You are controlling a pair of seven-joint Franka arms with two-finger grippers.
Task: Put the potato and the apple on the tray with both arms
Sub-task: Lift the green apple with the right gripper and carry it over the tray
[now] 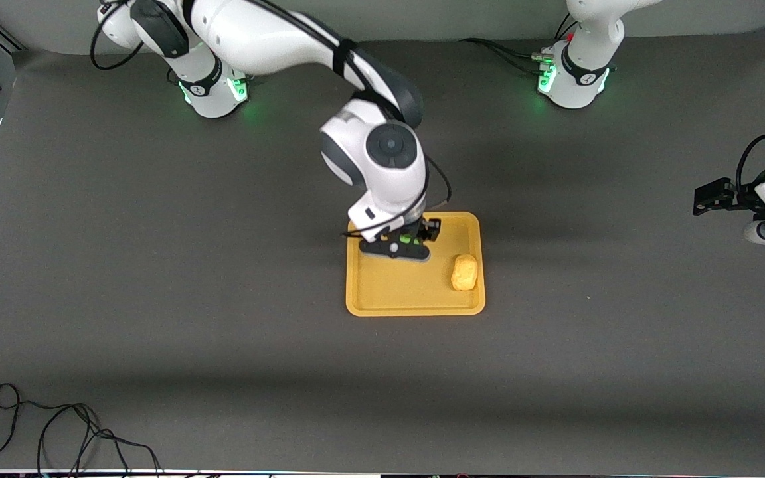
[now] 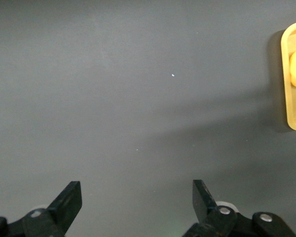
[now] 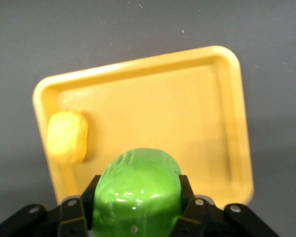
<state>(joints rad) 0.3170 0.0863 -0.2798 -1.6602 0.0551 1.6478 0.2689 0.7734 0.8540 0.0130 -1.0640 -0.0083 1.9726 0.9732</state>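
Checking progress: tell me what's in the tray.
The potato lies in the tray. The right pincer holds the apple over it; the tray floor beneath is hidden.

Right tool [image 3: 138, 217] clamped, left tool [image 2: 138, 202] agape

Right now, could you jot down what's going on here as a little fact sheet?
Tray: flat orange-yellow plastic tray, mid-table
Potato: bumpy yellow-orange potato lying on the tray, at the edge toward the left arm's end
Apple: bright green faceted apple, gripped in the right tool
Right tool: right tool over the tray, shut on the apple
Left tool: left tool open, empty, waiting over bare table
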